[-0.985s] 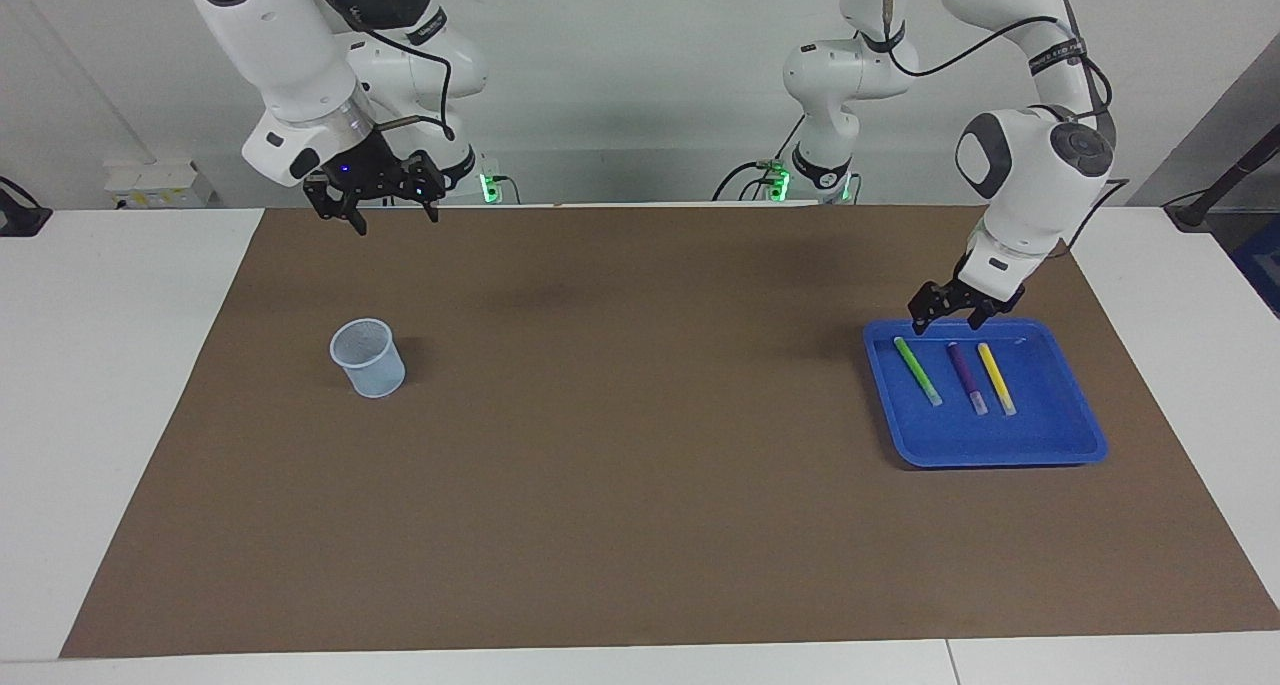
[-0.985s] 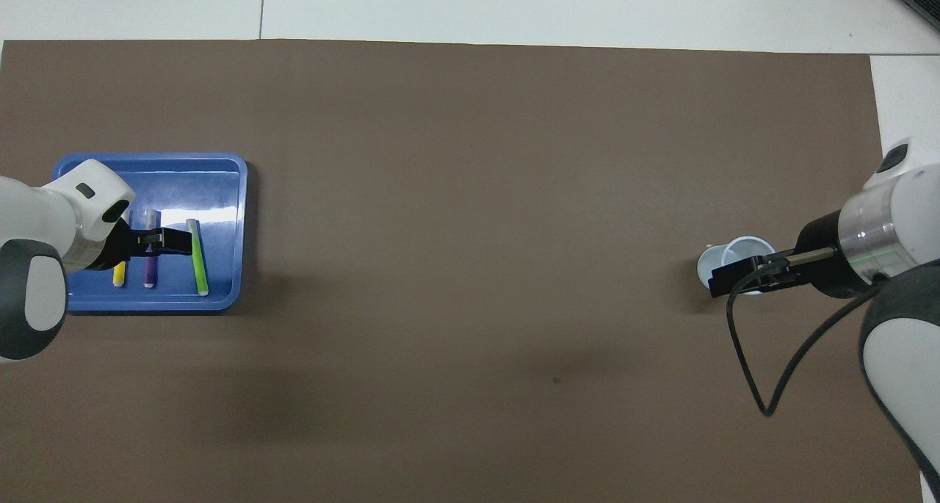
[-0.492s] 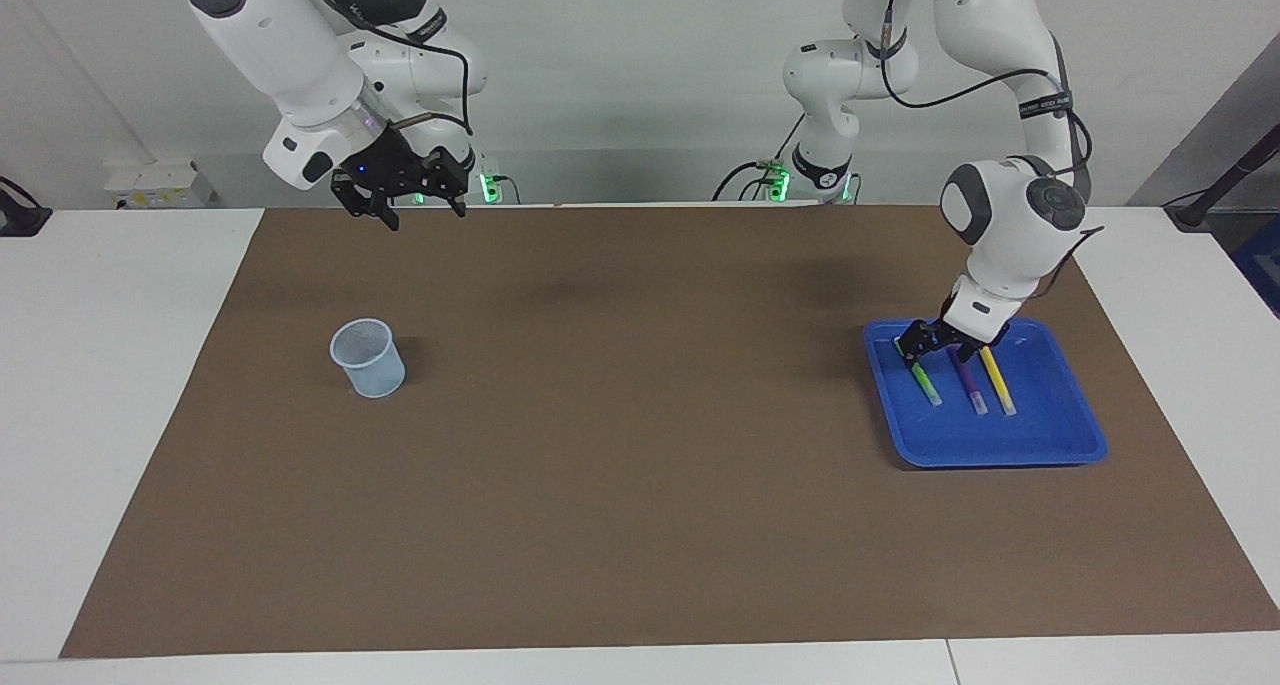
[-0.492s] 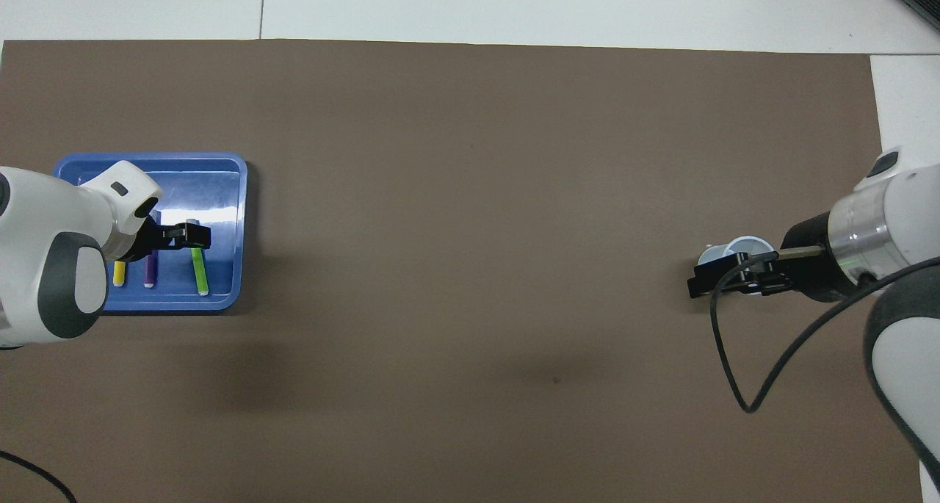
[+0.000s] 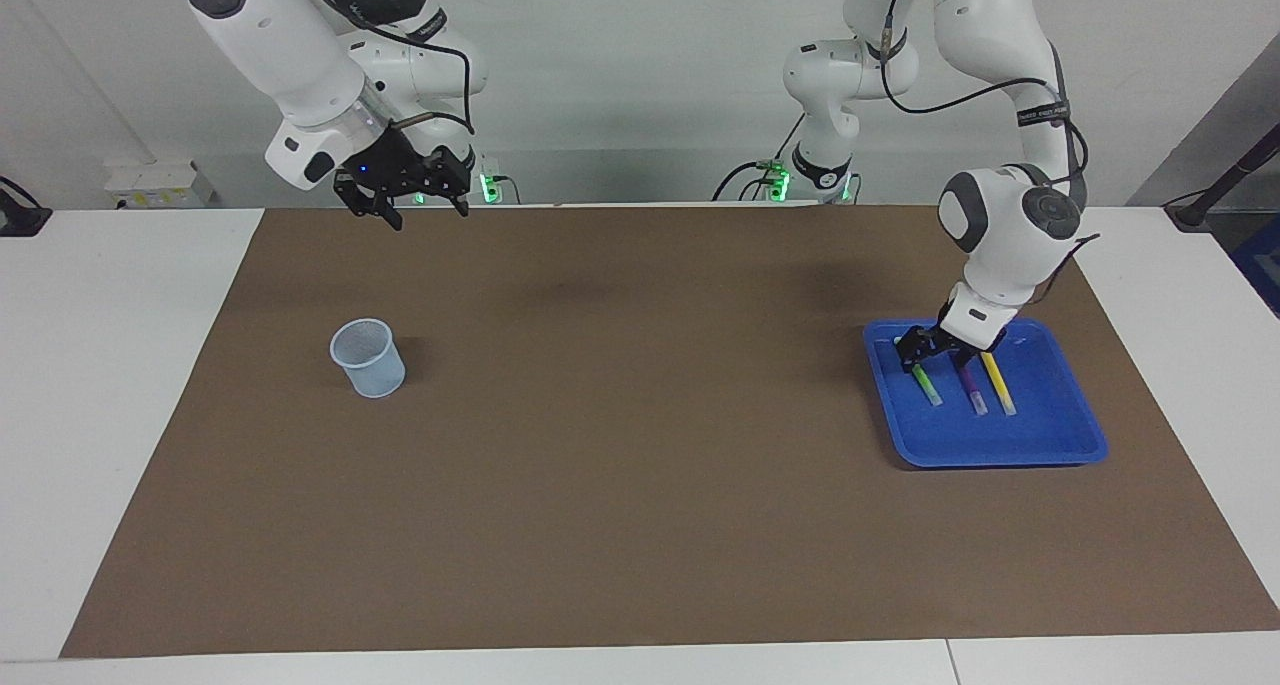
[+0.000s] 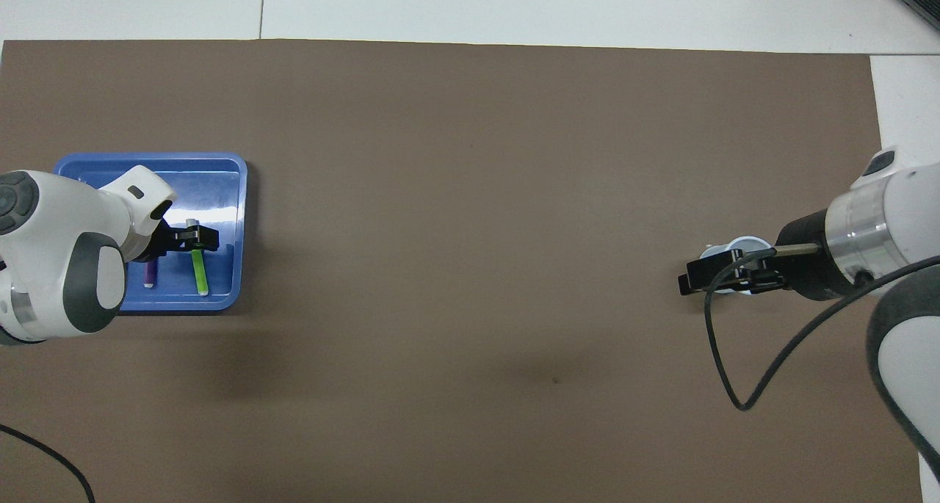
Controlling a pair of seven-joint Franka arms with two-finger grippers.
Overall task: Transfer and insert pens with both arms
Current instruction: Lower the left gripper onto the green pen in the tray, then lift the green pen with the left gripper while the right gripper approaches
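Note:
Three pens lie side by side in a blue tray (image 5: 1050,435) at the left arm's end of the table: green (image 5: 928,386), purple (image 5: 971,392) and yellow (image 5: 999,387). My left gripper (image 5: 935,352) is low in the tray, open, with its fingers either side of the green pen's end farther from the robots. In the overhead view the left gripper (image 6: 194,239) covers part of the green pen (image 6: 199,274), the purple pen (image 6: 150,274) shows in part, and the yellow pen is hidden under the arm. My right gripper (image 5: 420,210) is open and empty, held high.
A pale blue mesh cup (image 5: 368,357) stands upright on the brown mat (image 5: 640,445) toward the right arm's end. In the overhead view the raised right gripper (image 6: 705,279) covers most of the cup (image 6: 723,252). White tabletop surrounds the mat.
My left gripper has come down from above the tray's rim into the tray, onto the green pen. My right gripper has shifted a little toward the table's middle, still raised.

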